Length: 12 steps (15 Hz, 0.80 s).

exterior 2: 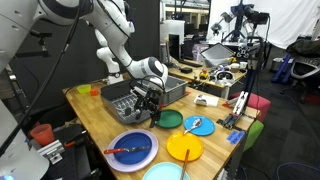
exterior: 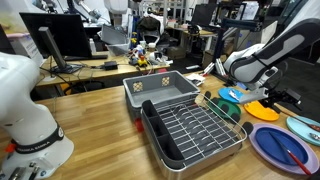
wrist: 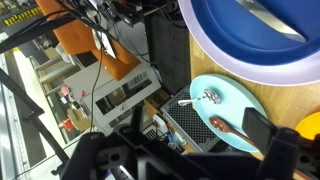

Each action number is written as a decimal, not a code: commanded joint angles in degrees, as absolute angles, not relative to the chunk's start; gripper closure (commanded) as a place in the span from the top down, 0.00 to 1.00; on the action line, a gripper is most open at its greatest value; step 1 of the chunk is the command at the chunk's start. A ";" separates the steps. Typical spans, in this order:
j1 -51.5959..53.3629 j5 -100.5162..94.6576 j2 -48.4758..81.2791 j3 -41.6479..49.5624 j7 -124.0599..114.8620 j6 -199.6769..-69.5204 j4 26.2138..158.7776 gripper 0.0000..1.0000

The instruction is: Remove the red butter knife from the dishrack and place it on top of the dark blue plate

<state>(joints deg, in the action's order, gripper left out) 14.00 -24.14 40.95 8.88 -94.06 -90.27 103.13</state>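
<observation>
Gripper [wrist: 185,140] jaws stand wide apart in the wrist view with nothing between them, and we read that as the release being done. We find the red butter knife [exterior 2: 125,150] lying flat on the dark blue plate [exterior 2: 143,160], its handle sticking out over the raised rim. We see the dishrack [exterior: 195,128] well apart from it, its wire grid showing nothing red. We judge the task complete; the arm hangs above the table near the teal plate [exterior 2: 168,120], high enough that a retreat should clear the dishes
</observation>
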 commanded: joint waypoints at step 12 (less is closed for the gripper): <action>10.98 -24.73 24.33 5.81 -100.16 -108.40 126.54 1.00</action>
